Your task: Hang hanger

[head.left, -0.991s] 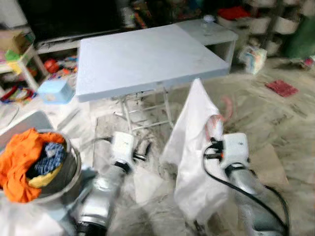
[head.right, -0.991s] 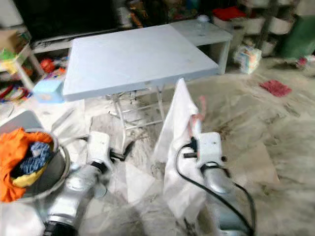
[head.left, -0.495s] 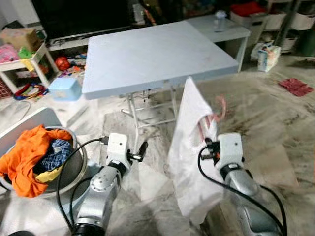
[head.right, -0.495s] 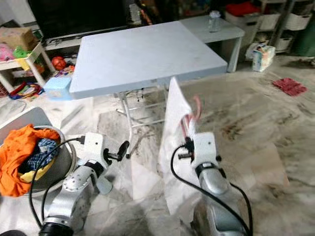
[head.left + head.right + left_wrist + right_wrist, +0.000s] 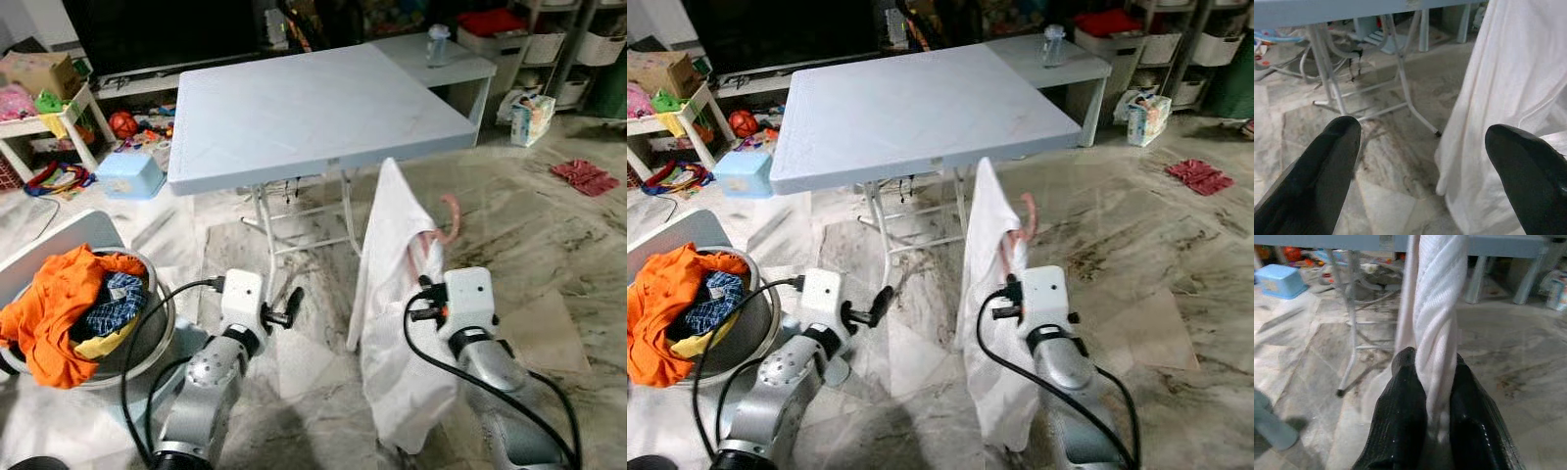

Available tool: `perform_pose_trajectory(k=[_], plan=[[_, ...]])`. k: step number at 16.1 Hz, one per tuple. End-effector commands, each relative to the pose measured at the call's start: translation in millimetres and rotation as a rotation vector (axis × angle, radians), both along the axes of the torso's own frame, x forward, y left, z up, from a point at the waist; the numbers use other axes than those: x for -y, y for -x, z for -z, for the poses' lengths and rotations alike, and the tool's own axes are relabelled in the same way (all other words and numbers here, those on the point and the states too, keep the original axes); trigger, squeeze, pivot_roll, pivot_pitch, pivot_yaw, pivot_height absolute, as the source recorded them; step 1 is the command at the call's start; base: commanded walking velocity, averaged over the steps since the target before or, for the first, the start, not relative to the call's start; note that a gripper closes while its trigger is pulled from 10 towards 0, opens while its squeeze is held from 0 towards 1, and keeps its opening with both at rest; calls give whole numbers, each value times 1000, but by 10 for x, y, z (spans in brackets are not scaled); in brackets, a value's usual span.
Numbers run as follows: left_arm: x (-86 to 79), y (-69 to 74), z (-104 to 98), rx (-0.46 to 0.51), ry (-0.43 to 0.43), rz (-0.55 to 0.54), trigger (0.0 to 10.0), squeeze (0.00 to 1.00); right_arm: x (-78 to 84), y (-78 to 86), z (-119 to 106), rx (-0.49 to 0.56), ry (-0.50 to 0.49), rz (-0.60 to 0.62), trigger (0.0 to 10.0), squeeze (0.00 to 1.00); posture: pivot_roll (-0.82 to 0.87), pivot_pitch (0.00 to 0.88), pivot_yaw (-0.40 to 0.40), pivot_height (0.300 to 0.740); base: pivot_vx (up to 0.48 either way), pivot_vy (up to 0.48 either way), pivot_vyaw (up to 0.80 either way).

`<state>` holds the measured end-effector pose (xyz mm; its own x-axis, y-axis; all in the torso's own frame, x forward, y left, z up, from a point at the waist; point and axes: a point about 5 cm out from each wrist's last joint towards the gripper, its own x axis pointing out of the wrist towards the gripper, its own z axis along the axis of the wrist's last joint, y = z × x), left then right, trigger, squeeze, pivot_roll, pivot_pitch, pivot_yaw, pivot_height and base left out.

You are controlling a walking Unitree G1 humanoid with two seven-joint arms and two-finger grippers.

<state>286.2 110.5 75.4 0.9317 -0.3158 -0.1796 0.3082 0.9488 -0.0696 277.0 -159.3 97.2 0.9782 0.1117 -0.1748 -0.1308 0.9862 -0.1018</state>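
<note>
A pink hanger carries a white garment that hangs down nearly to the floor. My right gripper is shut on the hanger through the bunched white cloth and holds it upright in front of the folding table. The cloth hides most of the hanger, so just its hook and neck show. My left gripper is open with nothing in it, high over the floor to the left of the garment; its fingers stand wide apart.
A metal basin with orange and blue clothes stands at my left. A blue tub and toys lie beyond it. Past the table stand a low white bench and shelves. A red cloth lies on the marble floor at right.
The whole picture has shifted and sharpened, so the camera moved. The right gripper keeps hold of the hanger and garment. The left gripper stays open.
</note>
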Motion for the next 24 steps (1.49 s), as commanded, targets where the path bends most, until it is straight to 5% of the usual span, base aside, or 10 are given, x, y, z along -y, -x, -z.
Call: perform_pose_trajectory(k=[1, 11, 20, 22, 24], plan=[[-13, -15, -11, 7, 4, -11, 10000, 0, -12, -30, -128, 60, 2, -21, 10000, 0, 13, 35, 19, 740, 0, -251, 0], [21, 56, 74, -18, 13, -20, 10000, 0, 23, -51, -178, 68, 7, -33, 10000, 0, 4, 33, -3, 740, 0, -302, 0], [11, 18, 50, -5, 30, -22, 10000, 0, -17, -63, -192, 58, -22, -60, 10000, 0, 8, 25, 4, 740, 0, 0, 0], [-33, -10, 69, -10, -10, -24, 10000, 0, -205, -2, -286, 9, -211, -197, 10000, 0, 11, 21, 15, 740, 0, 0, 0], [-71, -53, 68, -7, -25, -31, 10000, 0, -386, 131, -468, -1, -259, -402, 10000, 0, 3, 21, 17, 740, 0, 0, 0]])
